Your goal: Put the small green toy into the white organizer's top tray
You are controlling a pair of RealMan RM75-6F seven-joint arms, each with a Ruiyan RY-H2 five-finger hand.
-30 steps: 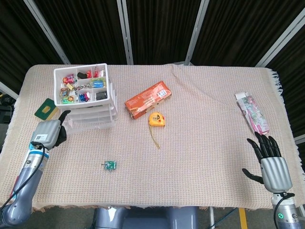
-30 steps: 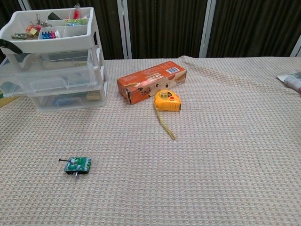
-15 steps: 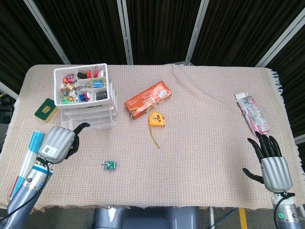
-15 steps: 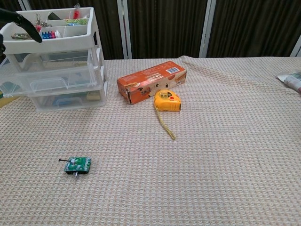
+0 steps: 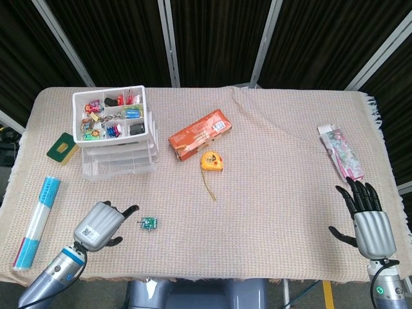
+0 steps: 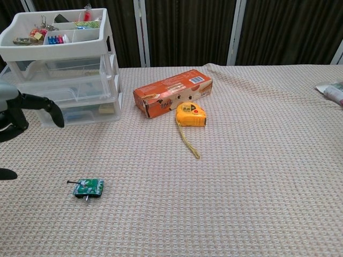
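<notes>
The left robot hand (image 5: 101,224) has swung down from beside the white organizer (image 5: 118,139) to the near-left part of the counter (image 5: 270,193), and it now sits just left of the small green toy (image 5: 149,224), close but not touching. A second ago it was up by the organizer's drawers; half a second ago it was halfway along, so the move reads as an approach to the toy. Its fingers are apart with nothing between them; in the chest view one dark finger reaches out to the right, above and to the left of the toy. The toy itself has not shifted: it lies flat on the woven cloth, well apart from the organizer and its top tray (image 5: 111,114), which already holds small bright bits in its compartments. With the hand moved away, a blue and white packet (image 5: 37,221) shows at the left edge of the counter. The right robot hand (image 5: 368,221) has stayed where it was at the near-right edge, fingers spread and empty. The orange box (image 5: 200,134) and the yellow tape measure (image 5: 212,160) are unmoved in the middle. In my judgement the reach is nearly done and the grasp comes next; the toy is small and low, so it calls for a fine pinch.
</notes>
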